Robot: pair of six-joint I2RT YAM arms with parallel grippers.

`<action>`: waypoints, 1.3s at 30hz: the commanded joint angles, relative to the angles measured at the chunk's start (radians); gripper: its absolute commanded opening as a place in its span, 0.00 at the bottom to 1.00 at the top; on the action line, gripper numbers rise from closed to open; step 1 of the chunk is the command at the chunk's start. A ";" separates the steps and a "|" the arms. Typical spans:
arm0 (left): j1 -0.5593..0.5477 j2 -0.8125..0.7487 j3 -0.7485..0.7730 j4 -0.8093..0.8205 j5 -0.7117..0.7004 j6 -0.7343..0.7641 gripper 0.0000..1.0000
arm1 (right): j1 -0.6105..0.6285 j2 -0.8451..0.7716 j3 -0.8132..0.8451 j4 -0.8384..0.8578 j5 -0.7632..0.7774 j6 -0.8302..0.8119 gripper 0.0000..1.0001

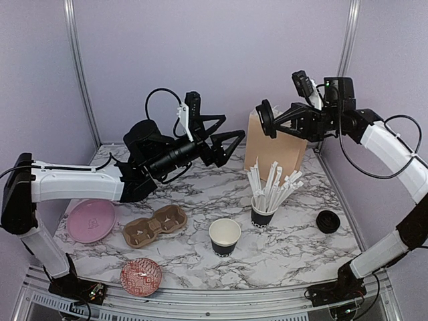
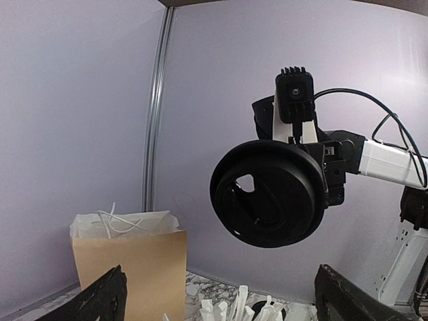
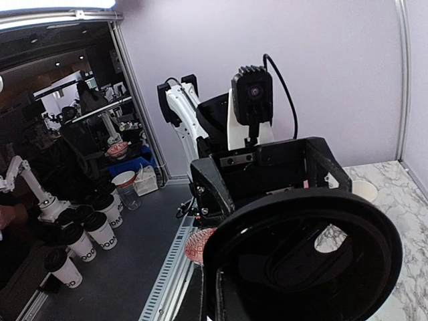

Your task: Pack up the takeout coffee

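My left gripper (image 1: 234, 126) hangs in the air to the left of the tall brown paper bag (image 1: 271, 146), its fingers spread as wide as they go, with nothing between them. My right gripper (image 1: 275, 119) is up by the bag's top edge, clamped on a round black plastic lid (image 2: 271, 194) held on edge, facing the left gripper. The black paper coffee cup with the white inside (image 1: 225, 237) stands upright and uncovered on the marble table (image 1: 301, 249), well in front of the bag.

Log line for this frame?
left gripper open, in air | right gripper shut on lid, in air | empty cup on table, uncovered | bag at back
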 commanded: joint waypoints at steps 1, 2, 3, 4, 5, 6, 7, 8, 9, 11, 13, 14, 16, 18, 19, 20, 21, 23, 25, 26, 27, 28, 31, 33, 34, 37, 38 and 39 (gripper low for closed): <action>-0.013 0.049 0.076 0.096 0.112 0.008 0.99 | 0.034 -0.008 -0.026 0.142 -0.069 0.133 0.03; -0.015 0.058 0.086 0.096 0.128 0.008 0.99 | 0.036 -0.009 -0.029 0.148 -0.069 0.139 0.03; -0.018 0.068 0.097 0.097 0.137 0.010 0.99 | 0.038 -0.011 -0.034 0.159 -0.068 0.147 0.03; -0.021 0.077 0.107 0.097 0.144 0.011 0.99 | 0.038 -0.011 -0.038 0.168 -0.065 0.154 0.03; -0.024 0.085 0.118 0.097 0.149 0.012 0.99 | 0.038 -0.012 -0.043 0.177 -0.064 0.162 0.03; -0.026 0.093 0.127 0.097 0.153 0.011 0.99 | 0.038 -0.012 -0.047 0.188 -0.065 0.165 0.03; -0.027 0.100 0.137 0.097 0.161 0.009 0.98 | 0.039 -0.012 -0.050 0.197 -0.065 0.178 0.03; -0.028 0.105 0.145 0.097 0.167 0.007 0.98 | 0.040 -0.013 -0.053 0.207 -0.064 0.194 0.03; -0.029 0.111 0.154 0.097 0.168 0.005 0.98 | 0.040 -0.014 -0.054 0.212 -0.064 0.200 0.03; -0.033 0.122 0.168 0.096 0.169 0.004 0.97 | 0.040 -0.014 -0.056 0.215 -0.064 0.206 0.03; -0.033 0.137 0.186 0.095 0.177 -0.001 0.96 | 0.040 -0.014 -0.060 0.220 -0.064 0.211 0.03; -0.033 0.143 0.193 0.093 0.181 -0.006 0.96 | 0.041 -0.014 -0.064 0.225 -0.065 0.215 0.03; -0.034 0.156 0.208 0.090 0.184 -0.012 0.95 | 0.041 -0.016 -0.070 0.233 -0.068 0.222 0.03; -0.034 0.169 0.223 0.079 0.180 -0.015 0.95 | 0.041 -0.018 -0.075 0.239 -0.069 0.225 0.03; -0.034 0.175 0.230 0.072 0.176 -0.013 0.96 | 0.041 -0.018 -0.077 0.241 -0.070 0.226 0.03; -0.034 0.182 0.237 0.068 0.175 -0.014 0.95 | 0.042 -0.018 -0.079 0.242 -0.072 0.228 0.03; -0.034 0.186 0.243 0.063 0.174 -0.014 0.95 | 0.041 -0.020 -0.080 0.244 -0.073 0.229 0.03; -0.034 0.197 0.254 0.055 0.176 -0.014 0.94 | 0.042 -0.020 -0.082 0.246 -0.077 0.231 0.03; -0.034 0.204 0.262 0.050 0.178 -0.012 0.91 | 0.043 -0.021 -0.082 0.246 -0.077 0.231 0.03; -0.034 0.208 0.265 0.048 0.179 -0.010 0.90 | 0.043 -0.021 -0.083 0.247 -0.079 0.232 0.03; -0.034 0.210 0.268 0.045 0.179 -0.010 0.89 | 0.043 -0.021 -0.084 0.249 -0.079 0.234 0.03; -0.034 0.211 0.273 0.043 0.183 -0.010 0.87 | 0.042 -0.021 -0.086 0.251 -0.078 0.236 0.03; -0.034 0.217 0.283 0.037 0.194 -0.011 0.83 | 0.043 -0.020 -0.095 0.265 -0.078 0.248 0.03; -0.034 0.221 0.288 0.033 0.200 -0.013 0.81 | 0.043 -0.020 -0.099 0.273 -0.080 0.254 0.03; -0.034 0.221 0.291 0.031 0.202 -0.013 0.80 | 0.043 -0.020 -0.101 0.274 -0.080 0.254 0.03; -0.034 0.224 0.297 0.023 0.208 -0.013 0.77 | 0.043 -0.020 -0.102 0.279 -0.080 0.257 0.03; -0.034 0.224 0.298 0.022 0.210 -0.014 0.76 | 0.043 -0.020 -0.102 0.280 -0.081 0.257 0.03; -0.034 0.225 0.300 0.019 0.209 -0.013 0.75 | 0.043 -0.020 -0.102 0.280 -0.080 0.258 0.03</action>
